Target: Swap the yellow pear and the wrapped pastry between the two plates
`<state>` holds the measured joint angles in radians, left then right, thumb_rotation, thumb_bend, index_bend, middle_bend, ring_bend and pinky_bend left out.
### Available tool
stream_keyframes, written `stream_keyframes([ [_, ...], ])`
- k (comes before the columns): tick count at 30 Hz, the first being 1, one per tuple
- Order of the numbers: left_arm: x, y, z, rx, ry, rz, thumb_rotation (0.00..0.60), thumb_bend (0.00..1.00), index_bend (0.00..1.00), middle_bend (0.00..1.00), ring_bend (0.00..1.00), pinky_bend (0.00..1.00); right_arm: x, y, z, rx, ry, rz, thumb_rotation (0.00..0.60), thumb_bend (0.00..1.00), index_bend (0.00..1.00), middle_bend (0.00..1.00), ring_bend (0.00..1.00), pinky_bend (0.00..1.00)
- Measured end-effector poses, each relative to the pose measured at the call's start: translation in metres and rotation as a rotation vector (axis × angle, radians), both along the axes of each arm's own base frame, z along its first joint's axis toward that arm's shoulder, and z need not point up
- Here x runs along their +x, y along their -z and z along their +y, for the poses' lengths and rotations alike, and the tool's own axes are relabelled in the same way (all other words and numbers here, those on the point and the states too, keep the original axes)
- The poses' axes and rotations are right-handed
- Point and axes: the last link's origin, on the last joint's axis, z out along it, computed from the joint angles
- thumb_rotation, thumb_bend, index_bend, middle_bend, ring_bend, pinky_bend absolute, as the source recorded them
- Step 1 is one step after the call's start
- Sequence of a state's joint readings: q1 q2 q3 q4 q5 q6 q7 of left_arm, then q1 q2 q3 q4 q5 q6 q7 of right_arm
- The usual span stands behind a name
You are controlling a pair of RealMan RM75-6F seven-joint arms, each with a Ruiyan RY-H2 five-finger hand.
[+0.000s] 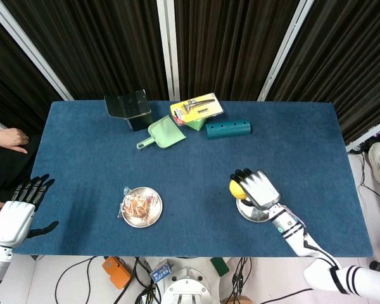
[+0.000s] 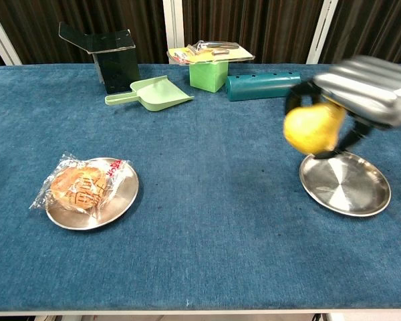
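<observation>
The yellow pear is up in the air, clear of the bare steel plate on the right side, hanging above that plate's left rim. The right hand has it gripped, dark fingers curled down around the fruit's top and sides, ribbed silver back of the hand facing up. The pear's skin looks smooth and waxy, slightly blurred in the chest view.

Over on the left, the wrapped pastry sits on the other round steel plate, its crinkly clear wrapper spilling over the plate's left rim onto the blue fabric of the counter. Between the two plates lies a wide open stretch of that cloth.

The left hand hangs off the counter's left edge, fingers spread apart, holding nothing.

Along the far side: a black angled stand, a pale green dustpan, a green block carrying a yellow packaged tool, and a teal cylinder lying on its side.
</observation>
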<state>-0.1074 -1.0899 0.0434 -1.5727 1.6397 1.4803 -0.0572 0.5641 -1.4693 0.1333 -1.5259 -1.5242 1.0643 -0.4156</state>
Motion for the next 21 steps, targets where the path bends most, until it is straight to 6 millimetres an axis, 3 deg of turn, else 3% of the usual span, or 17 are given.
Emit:
stream_keyframes([
  [7, -0.001, 0.0, 0.002, 0.0, -0.008, 0.002, 0.6, 0.11, 0.06, 0.0, 0.0, 0.01, 0.066, 0.047, -0.028, 0.044, -0.018, -0.018, 0.6, 0.33, 0.68, 0.57, 0.61, 0.86],
  [12, -0.003, -0.002, 0.003, -0.001, -0.01, -0.004, 0.6, 0.11, 0.06, 0.0, 0.0, 0.01, 0.091, 0.082, -0.037, 0.064, -0.02, 0.044, 0.6, 0.33, 0.6, 0.57, 0.56, 0.84],
  [15, -0.003, -0.003, 0.002, -0.005, -0.009, -0.006, 0.6, 0.11, 0.06, 0.0, 0.0, 0.01, 0.097, 0.095, -0.038, 0.072, -0.025, 0.092, 0.6, 0.33, 0.47, 0.48, 0.48, 0.8],
  [20, -0.003, -0.003, 0.002, -0.011, -0.006, -0.007, 0.6, 0.11, 0.06, 0.0, 0.0, 0.01, 0.094, 0.102, -0.036, 0.091, -0.017, 0.142, 0.6, 0.33, 0.07, 0.28, 0.3, 0.71],
  [21, -0.002, -0.003, 0.002, -0.012, -0.004, -0.007, 0.6, 0.11, 0.06, 0.0, 0.0, 0.01, 0.093, 0.101, -0.035, 0.095, -0.015, 0.146, 0.6, 0.33, 0.04, 0.25, 0.28, 0.7],
])
